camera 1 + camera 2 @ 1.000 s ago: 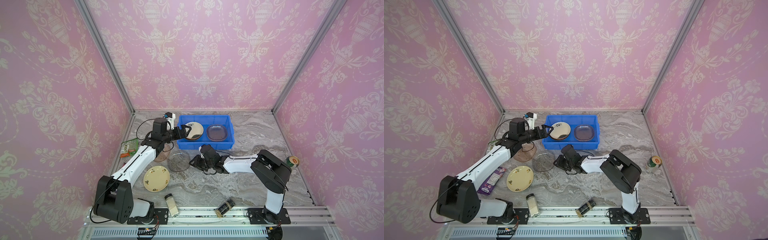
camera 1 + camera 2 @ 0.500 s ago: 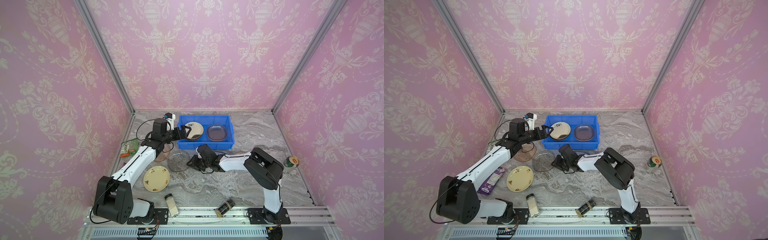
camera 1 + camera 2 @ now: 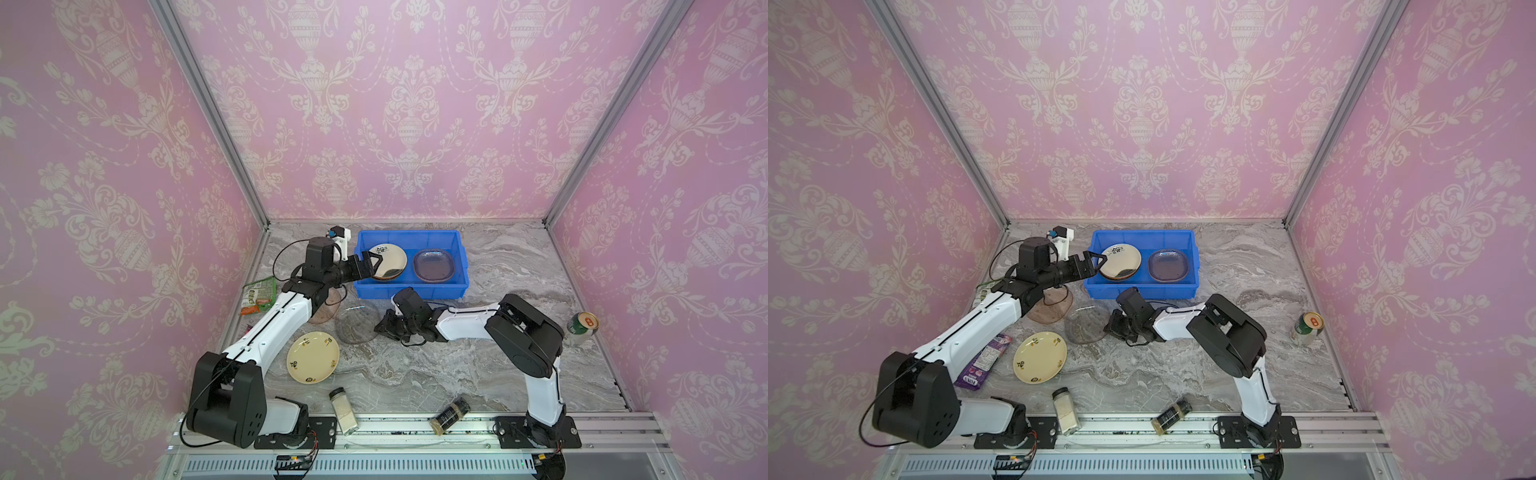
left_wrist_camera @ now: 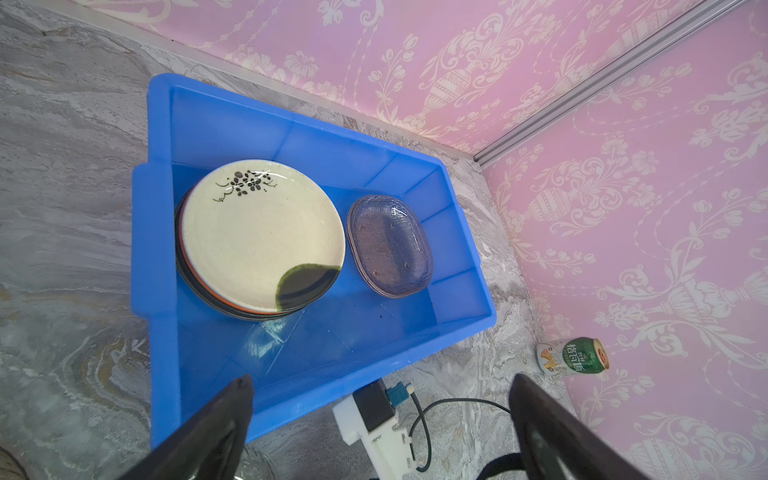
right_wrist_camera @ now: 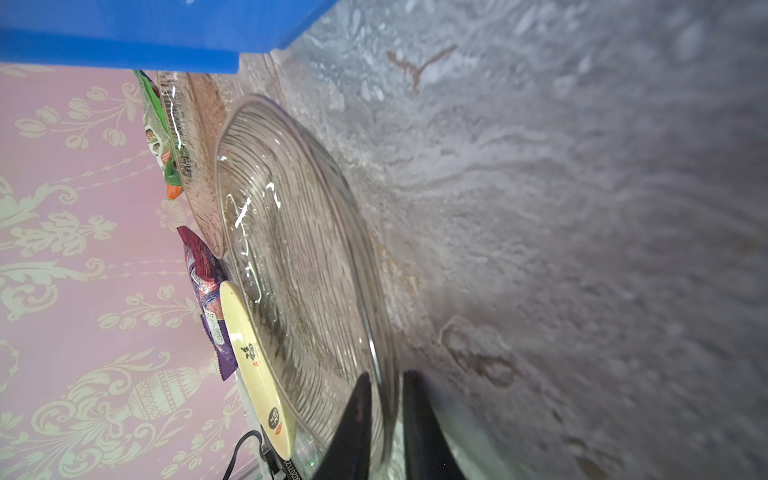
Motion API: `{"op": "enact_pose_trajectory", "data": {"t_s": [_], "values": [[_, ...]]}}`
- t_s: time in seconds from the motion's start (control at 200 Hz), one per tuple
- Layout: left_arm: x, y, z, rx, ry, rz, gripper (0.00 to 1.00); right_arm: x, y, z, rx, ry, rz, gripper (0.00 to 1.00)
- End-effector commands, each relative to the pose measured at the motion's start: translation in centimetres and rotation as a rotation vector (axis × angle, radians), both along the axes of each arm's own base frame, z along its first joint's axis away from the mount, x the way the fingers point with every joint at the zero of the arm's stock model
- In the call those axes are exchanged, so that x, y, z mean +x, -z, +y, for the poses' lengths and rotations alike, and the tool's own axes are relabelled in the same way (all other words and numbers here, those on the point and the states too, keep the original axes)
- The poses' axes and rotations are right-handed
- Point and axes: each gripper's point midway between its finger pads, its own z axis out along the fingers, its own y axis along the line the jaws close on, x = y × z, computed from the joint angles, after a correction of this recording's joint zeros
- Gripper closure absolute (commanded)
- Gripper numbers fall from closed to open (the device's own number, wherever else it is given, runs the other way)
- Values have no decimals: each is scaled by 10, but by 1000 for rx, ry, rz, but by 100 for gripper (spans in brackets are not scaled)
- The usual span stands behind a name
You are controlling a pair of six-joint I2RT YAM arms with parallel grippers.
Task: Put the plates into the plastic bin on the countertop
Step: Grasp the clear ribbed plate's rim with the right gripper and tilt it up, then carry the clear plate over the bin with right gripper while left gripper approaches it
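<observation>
1. Glass rim of the clear plate (image 5: 299,270) nipped between the narrowly closed fingers of the right gripper (image 5: 386,374); on the countertop (image 3: 415,374), just before the plastic bin (image 3: 409,237).
2. Spread wide and empty, the left gripper (image 4: 380,377), above the bin's left rim.
3. Inside the bin: cream plate (image 4: 262,241) atop a stack, purplish glass plate (image 4: 390,245) beside it.
4. Outside, on the countertop: yellow plate (image 3: 312,357), pinkish glass plate (image 3: 1050,309).

A green snack bag (image 3: 259,294) and a purple snack bag (image 3: 984,360) are on the left, a pale jar (image 3: 343,410) and a dark jar (image 3: 449,414) by the front edge, and a green can (image 3: 582,328) far right.
</observation>
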Motion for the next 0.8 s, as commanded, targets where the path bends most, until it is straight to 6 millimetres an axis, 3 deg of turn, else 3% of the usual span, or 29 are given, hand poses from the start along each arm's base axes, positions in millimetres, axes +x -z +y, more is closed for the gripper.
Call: {"op": "enact_pose_trajectory", "data": {"t_s": [0.0,0.26,0.4,0.56,0.645,0.791], "values": [[2,4,2,14,-3,-13,2,4,2,-6,-30,22,4,87],[2,5,1,8,-1,-9,2,1,-8,-10,-25,15,-20,98],[2,2,1,10,0,-15,2,-1,-26,-10,-36,-41,-58,100],[4,-1,2,14,-4,-16,2,-19,-48,-16,-78,-189,-74,100],[4,-4,2,15,-5,-20,2,-30,-61,-26,-91,-243,-73,100],[2,-9,5,28,-13,-29,2,-34,-93,-61,-135,-221,-116,100]]}}
